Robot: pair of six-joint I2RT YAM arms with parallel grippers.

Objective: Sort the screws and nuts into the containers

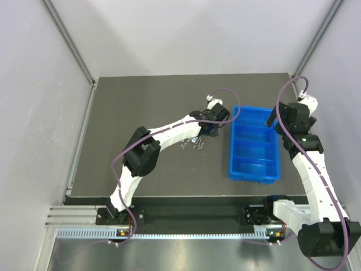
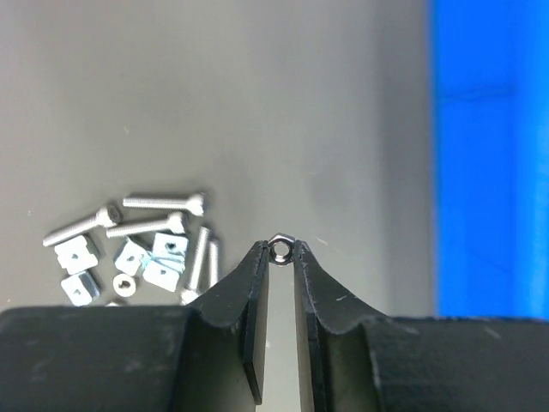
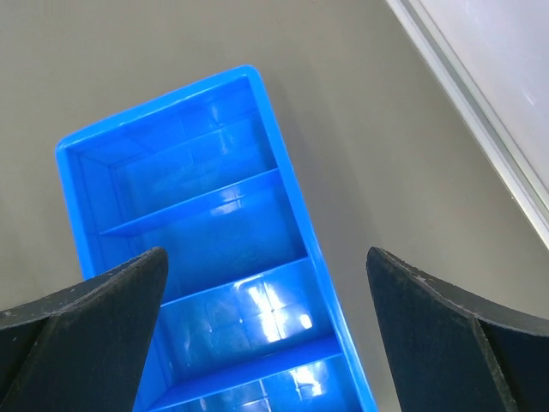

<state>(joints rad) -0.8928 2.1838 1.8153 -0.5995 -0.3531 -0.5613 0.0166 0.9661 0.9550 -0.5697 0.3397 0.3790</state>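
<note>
My left gripper is shut on a tiny silvery hex nut, pinched at the very fingertips above the dark table. A pile of screws and flat square nuts lies to its left; in the top view the pile sits just left of the left gripper. The blue four-compartment tray stands to the right and shows as a blue band in the left wrist view. My right gripper is open and empty, hovering over the tray's far end. The compartments that show look empty.
White walls with metal frame posts enclose the dark table on three sides. A metal rail runs along the table's right edge. Purple cables loop along both arms. The arm bases and a rail sit at the near edge.
</note>
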